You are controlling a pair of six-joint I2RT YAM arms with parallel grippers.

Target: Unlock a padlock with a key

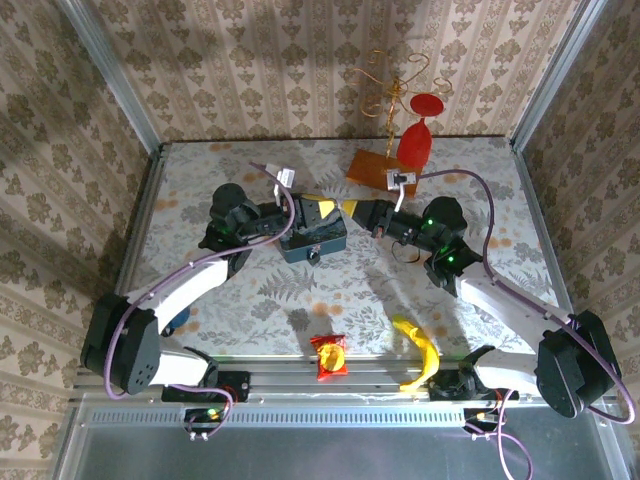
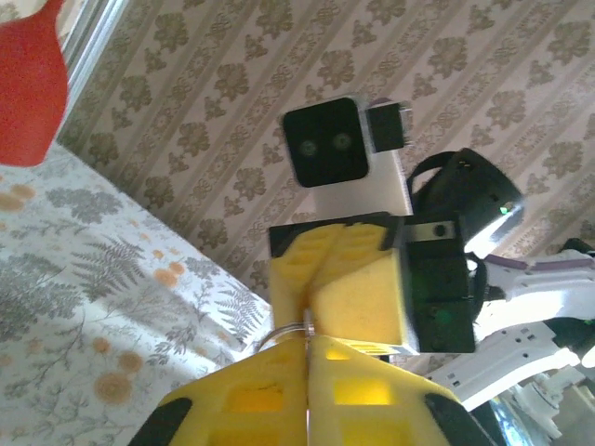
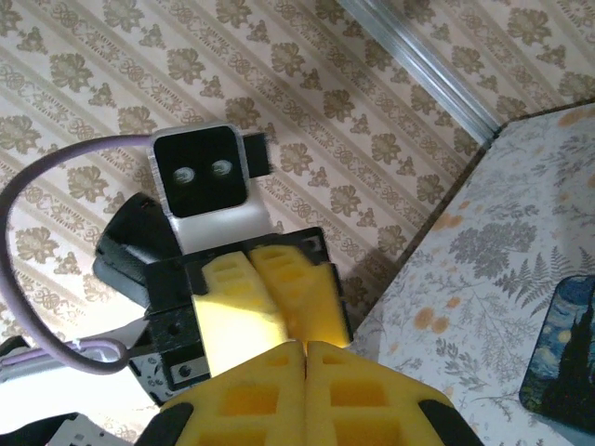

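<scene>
My left gripper (image 1: 335, 209) and right gripper (image 1: 352, 209) meet tip to tip in the air, just above the blue tin. In the left wrist view the left gripper (image 2: 307, 342) is shut on the key (image 2: 306, 325), a thin silvery metal piece that runs down the seam between its pads. A wire ring (image 2: 277, 333) curls out to the left of it. The right gripper (image 2: 310, 314) is shut, its tips pressed against that same piece. In the right wrist view its pads (image 3: 279, 372) meet flush, and nothing shows in the seam. The padlock is on the front of the blue tin.
The blue swirl-painted tin (image 1: 313, 243) stands mid-table under the grippers, and its corner (image 3: 562, 358) shows low on the right of the right wrist view. A red vase (image 1: 415, 140) and an orange block (image 1: 372, 166) stand at the back. A banana (image 1: 420, 352) and a snack packet (image 1: 330, 355) lie near the front edge.
</scene>
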